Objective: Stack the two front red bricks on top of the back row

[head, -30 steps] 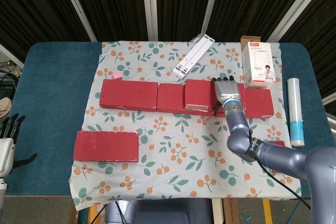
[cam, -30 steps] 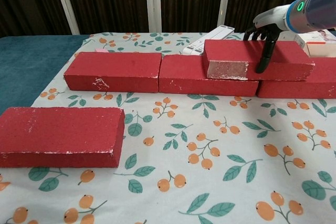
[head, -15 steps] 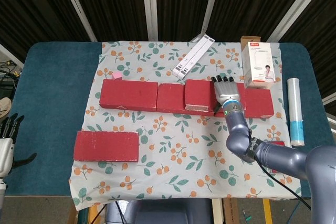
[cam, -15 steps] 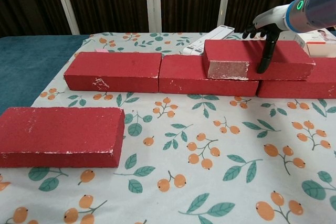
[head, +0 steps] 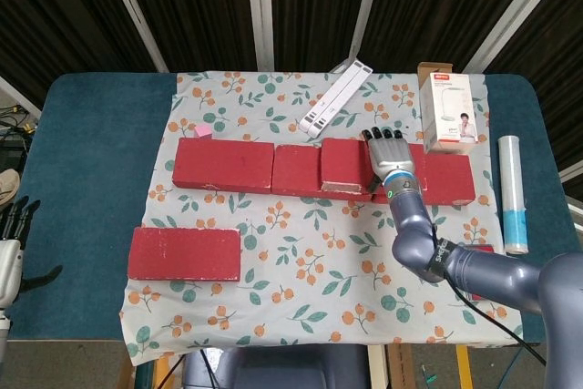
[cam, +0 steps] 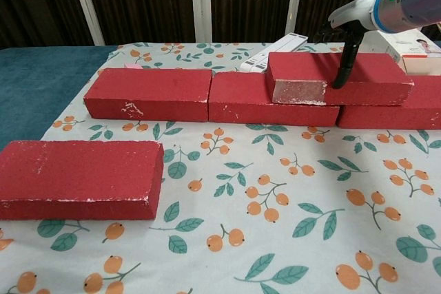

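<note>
One brick (cam: pixel 337 77) is stacked on the back row (cam: pixel 213 96); the right hand (cam: pixel 342 36) is raised above it. A second brick (cam: pixel 79 178) lies in front.

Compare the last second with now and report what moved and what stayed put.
The right hand has lifted up and back off the stacked brick, its fingers open and no longer around it. The left hand slipped slightly lower at the table's edge. The stacked brick, the back row and the front brick have not moved.
</note>
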Tool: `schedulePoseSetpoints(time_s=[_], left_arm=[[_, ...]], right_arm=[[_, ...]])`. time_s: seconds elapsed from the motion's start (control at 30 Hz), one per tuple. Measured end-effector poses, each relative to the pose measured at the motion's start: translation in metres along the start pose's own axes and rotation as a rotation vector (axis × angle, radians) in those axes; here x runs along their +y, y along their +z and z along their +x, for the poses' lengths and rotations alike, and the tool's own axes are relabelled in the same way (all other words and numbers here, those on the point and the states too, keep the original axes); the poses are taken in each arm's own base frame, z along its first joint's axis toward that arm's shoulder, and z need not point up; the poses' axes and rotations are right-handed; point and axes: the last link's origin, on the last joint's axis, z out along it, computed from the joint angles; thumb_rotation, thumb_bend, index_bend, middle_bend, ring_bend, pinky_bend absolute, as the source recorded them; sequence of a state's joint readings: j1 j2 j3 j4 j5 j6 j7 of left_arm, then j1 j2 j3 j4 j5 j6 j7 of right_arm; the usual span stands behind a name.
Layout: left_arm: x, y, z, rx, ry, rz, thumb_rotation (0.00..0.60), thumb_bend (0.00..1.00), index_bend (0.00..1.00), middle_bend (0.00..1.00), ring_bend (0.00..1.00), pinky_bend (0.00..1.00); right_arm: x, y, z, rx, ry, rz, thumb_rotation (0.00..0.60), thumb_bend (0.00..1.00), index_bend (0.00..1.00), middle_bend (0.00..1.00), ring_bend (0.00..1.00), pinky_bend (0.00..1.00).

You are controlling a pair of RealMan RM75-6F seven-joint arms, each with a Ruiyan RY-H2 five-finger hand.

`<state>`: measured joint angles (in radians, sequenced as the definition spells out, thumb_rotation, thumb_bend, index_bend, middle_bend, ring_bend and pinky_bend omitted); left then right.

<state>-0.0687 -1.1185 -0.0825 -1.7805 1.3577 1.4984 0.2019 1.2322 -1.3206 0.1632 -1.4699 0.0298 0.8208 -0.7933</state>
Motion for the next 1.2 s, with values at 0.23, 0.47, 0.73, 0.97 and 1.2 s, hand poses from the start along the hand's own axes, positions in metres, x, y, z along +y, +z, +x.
schedulePoseSetpoints(time_s=[0.23,0.47,0.73,0.97,1.2], left_arm=[[0.0,0.001,-0.001,0.002,-0.003,-0.004,0.6,0.0,0.03,0.0,0.0,0.18],[0.003,0.0,0.0,0.012,-0.012,-0.027,0.6,0.0,0.03,0.0,0.0,0.18],[0.017,-0.007,0.005,0.039,-0.075,-0.108,0.6,0.0,0.0,0.0,0.0,0.18],[0.031,-0.004,0.027,0.011,-0.061,-0.177,0.6,0.0,0.0,0.0,0.0,0.19],[0.054,0.007,0.051,-0.07,-0.039,-0.229,0.6,0.0,0.0,0.0,0.0,0.17]], right_arm=[[0.001,-0.02,0.014,0.015,0.029,0.035,0.6,0.03,0.0,0.0,0.0,0.0],[0.016,-0.077,0.01,0.038,0.038,0.103,0.6,0.03,0.0,0.0,0.0,0.0],[0.067,-0.147,-0.025,0.183,0.06,0.144,0.6,0.03,0.0,0.0,0.0,0.0],[0.127,-0.223,-0.089,0.28,0.171,0.13,0.6,0.03,0.0,0.0,0.0,0.0],[0.164,-0.265,-0.127,0.395,0.251,0.055,0.6,0.03,0.0,0.0,0.0,0.0]])
